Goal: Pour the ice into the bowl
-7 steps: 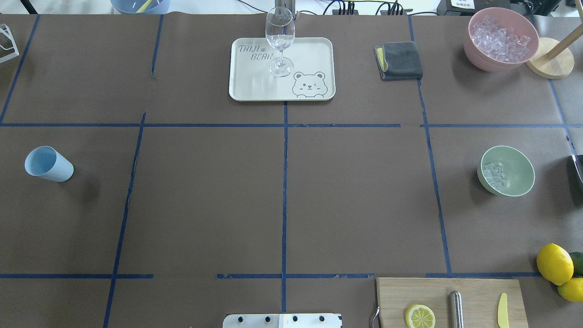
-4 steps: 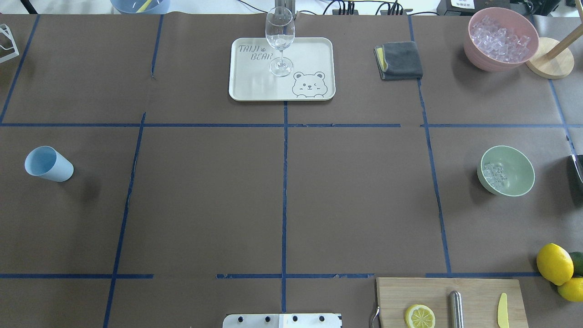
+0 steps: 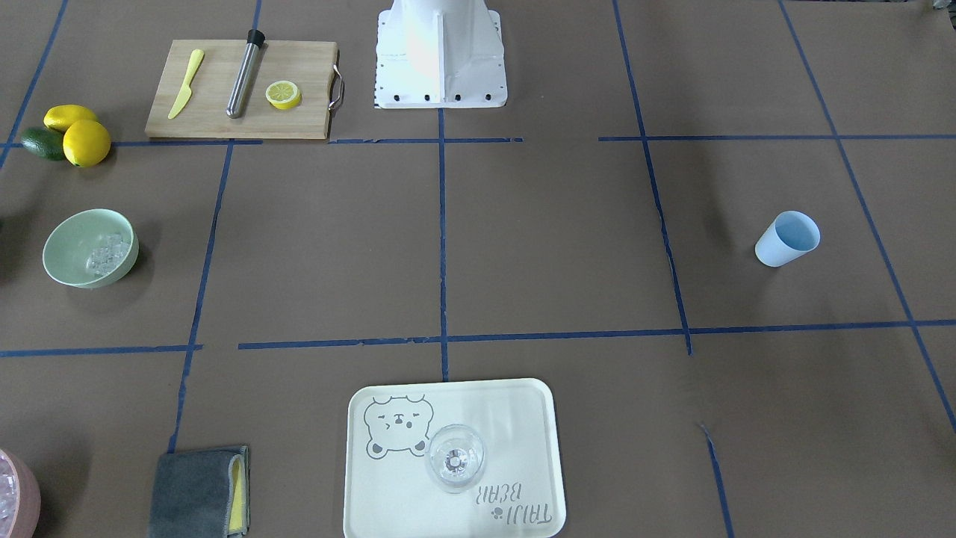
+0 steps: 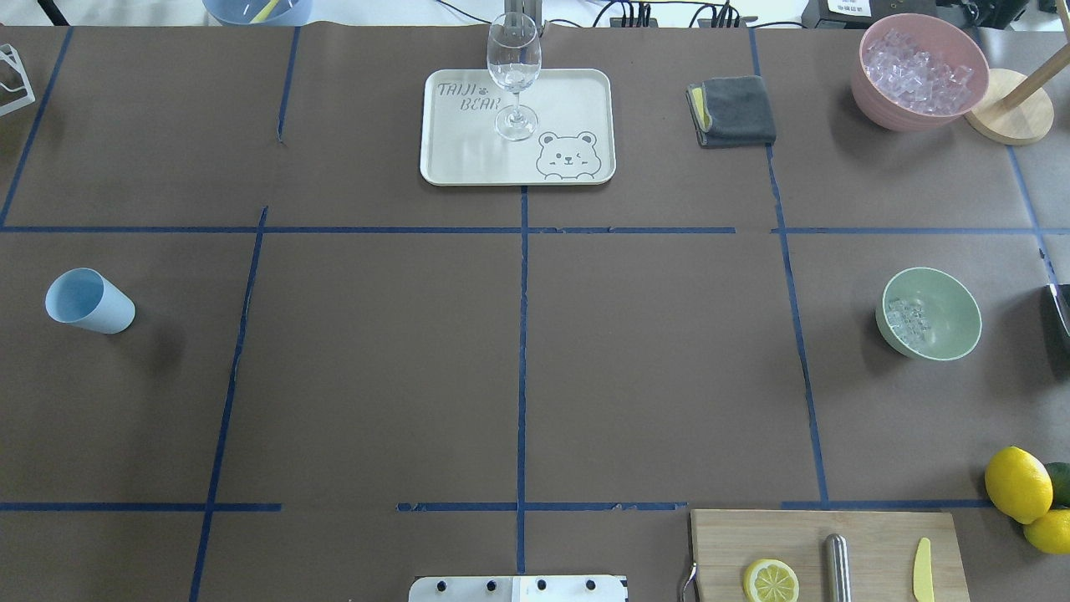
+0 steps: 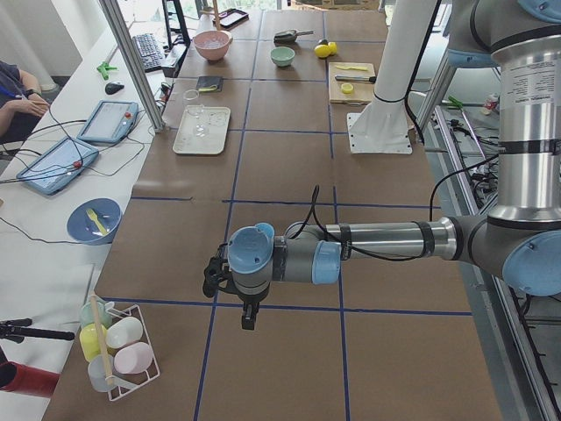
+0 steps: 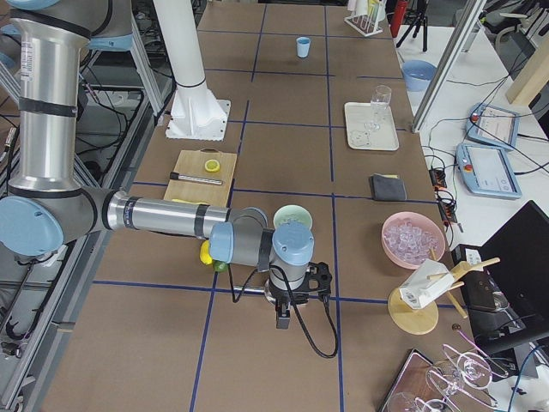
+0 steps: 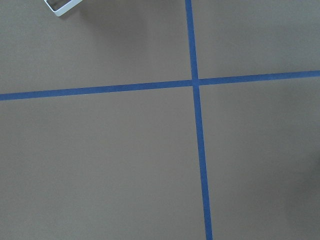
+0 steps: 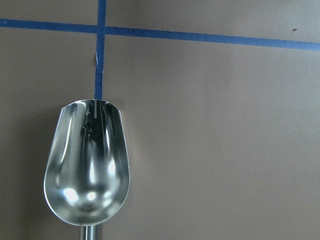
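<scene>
The pale mint-green bowl (image 4: 949, 305) stands at the table's right side, with a handful of clear ice cubes (image 4: 906, 321) in its left half. It also shows in the front-facing view (image 3: 66, 252) with the ice (image 3: 104, 252). Neither gripper shows in the overhead view. The left gripper (image 5: 245, 314) hangs over the table's left end, and I cannot tell if it is open or shut. The right gripper (image 6: 283, 314) hangs near the bowl (image 6: 293, 215), and I cannot tell its state either. The right wrist view shows an empty metal scoop (image 8: 87, 170) over bare table.
A pink bowl (image 4: 873, 96) full of ice stands at the far right. A light blue cup (image 4: 88, 301) stands at the left. A tray (image 4: 577, 92) bears a wine glass (image 4: 513, 67). A grey cloth (image 4: 736, 110), a cutting board (image 4: 869, 531) and lemons (image 4: 1016, 483) are also there.
</scene>
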Controlling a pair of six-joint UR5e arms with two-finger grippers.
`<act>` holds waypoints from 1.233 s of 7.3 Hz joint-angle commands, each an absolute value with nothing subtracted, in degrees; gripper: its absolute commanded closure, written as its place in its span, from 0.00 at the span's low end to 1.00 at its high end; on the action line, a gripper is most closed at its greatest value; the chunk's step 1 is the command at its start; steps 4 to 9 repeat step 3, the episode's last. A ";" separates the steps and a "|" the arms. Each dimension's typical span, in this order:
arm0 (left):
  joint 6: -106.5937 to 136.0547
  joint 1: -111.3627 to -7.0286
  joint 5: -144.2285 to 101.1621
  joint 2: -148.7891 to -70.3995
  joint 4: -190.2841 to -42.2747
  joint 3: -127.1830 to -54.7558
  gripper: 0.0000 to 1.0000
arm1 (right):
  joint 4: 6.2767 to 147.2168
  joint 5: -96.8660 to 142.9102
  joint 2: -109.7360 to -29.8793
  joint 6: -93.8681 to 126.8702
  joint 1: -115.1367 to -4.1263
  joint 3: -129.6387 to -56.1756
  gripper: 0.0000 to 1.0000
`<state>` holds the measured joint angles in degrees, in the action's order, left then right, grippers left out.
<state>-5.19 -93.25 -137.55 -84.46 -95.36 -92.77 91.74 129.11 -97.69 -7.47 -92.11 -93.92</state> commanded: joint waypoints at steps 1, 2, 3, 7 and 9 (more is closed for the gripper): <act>-5.19 -93.25 -137.55 -84.46 -95.36 -92.72 0.00 | 91.67 129.11 -97.73 -7.56 -92.02 -93.96 0.00; -5.19 -93.25 -137.55 -84.46 -95.36 -92.72 0.00 | 91.67 129.20 -97.73 -7.56 -92.02 -94.04 0.00; -5.19 -93.25 -137.46 -84.46 -95.36 -92.64 0.00 | 91.67 129.55 -97.73 -7.56 -91.93 -94.22 0.00; -5.19 -93.25 -137.46 -84.46 -95.36 -92.64 0.00 | 91.67 129.55 -97.73 -7.56 -91.93 -94.22 0.00; -5.19 -93.25 -137.46 -84.46 -95.36 -92.64 0.00 | 91.67 129.55 -97.73 -7.56 -91.93 -94.22 0.00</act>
